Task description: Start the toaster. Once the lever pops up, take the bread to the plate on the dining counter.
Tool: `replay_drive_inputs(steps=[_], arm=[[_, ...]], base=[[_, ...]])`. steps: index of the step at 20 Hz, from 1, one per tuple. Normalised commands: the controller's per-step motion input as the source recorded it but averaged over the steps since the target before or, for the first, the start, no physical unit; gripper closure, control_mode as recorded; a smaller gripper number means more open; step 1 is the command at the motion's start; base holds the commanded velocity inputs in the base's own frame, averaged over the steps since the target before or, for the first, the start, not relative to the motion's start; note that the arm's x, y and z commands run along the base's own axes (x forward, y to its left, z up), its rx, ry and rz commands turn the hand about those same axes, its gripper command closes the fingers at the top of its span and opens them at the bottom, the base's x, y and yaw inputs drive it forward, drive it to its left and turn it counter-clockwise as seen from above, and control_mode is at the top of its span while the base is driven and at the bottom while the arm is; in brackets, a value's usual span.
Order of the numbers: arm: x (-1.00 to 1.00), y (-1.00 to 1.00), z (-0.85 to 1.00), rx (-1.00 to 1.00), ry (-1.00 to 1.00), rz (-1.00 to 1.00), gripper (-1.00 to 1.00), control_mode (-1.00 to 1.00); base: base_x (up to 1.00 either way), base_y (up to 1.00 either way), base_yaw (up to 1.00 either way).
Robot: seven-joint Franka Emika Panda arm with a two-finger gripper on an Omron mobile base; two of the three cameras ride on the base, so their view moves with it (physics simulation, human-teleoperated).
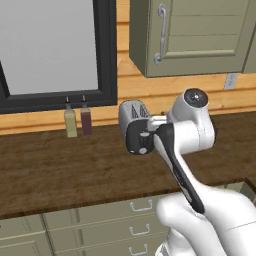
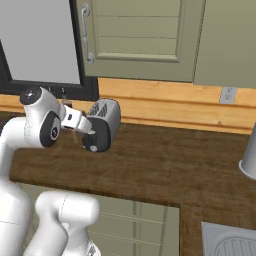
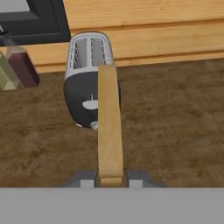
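1. Nearest, in the hand view: the tool (image 3: 111, 180) is clamped on the bread (image 3: 109, 127), pads on the two flat faces at its near end. The slice runs edge-on away from the camera, a thin tan strip.
2. The thin-edge grip likely suits pulling straight out of a slot; the slice is already clear of the toaster and in the air above the bench (image 3: 175, 122).
3. Just beyond the bread's far end stands the toaster (image 3: 89, 74), upright on the bench, both slots empty as far as they can be seen. The lever (image 3: 90, 105) shows as a pale tab on the black end panel facing the hand.
4. To the toaster's side, near the wall: two bottles (image 1: 78, 120), one pale, one dark.
5. Farthest: wood wall, dark-framed window (image 1: 55, 50), green cabinet (image 1: 195, 35).
6. Judgement: toasting looks done; what remains is carrying the slice to the plate.
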Motion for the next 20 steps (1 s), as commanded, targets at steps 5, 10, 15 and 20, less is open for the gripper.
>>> replay_drive_inputs(steps=[5, 10, 15, 20], arm=[[-1.0, -0.41, 0.0, 0.0, 0.0, 0.0, 1.0, -1.0], [-0.72, -0.08, 0.0, -0.01, 0.0, 0.0, 1.0, 1.0], [0.0, 0.0, 0.0, 0.0, 0.0, 0.0, 1.0, 1.0], [0.0, 0.0, 0.0, 0.0, 0.0, 0.0, 1.0, 1.0]], base=[[0.0, 0.0, 0.0], [-0.19, 0.0, 0.0], [-0.95, 0.56, 0.22], [-0.6, 0.83, 0.85]])
